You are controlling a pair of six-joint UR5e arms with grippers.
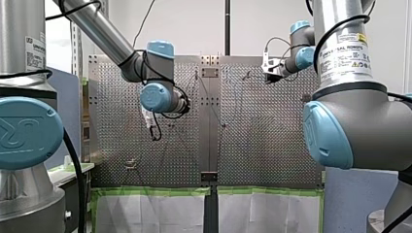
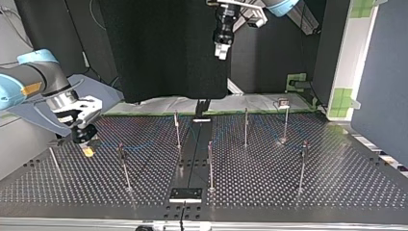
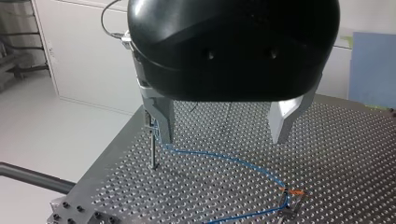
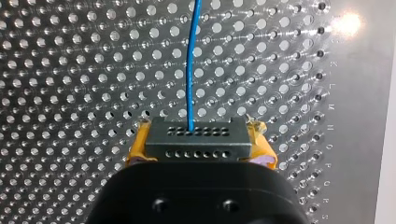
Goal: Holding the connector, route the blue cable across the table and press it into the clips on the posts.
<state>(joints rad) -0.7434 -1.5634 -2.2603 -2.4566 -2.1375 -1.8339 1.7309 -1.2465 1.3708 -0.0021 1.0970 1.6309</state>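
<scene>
Currently my right gripper [image 4: 201, 142], yellow pads [image 4: 139, 150] clamped on the connector [image 4: 195, 135], sits at the top view's left. The blue cable [image 4: 191, 60] leaves straight ahead of it, with the nearest post [image 2: 124, 166] just to the right. My left gripper [image 3: 223, 136] hangs high, fingers apart.

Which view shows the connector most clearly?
The right wrist view: the connector is close, clamped between the yellow pads of my right gripper, blue cable leaving it. The top view shows it too small to tell; front and left wrist views do not show it.
</scene>
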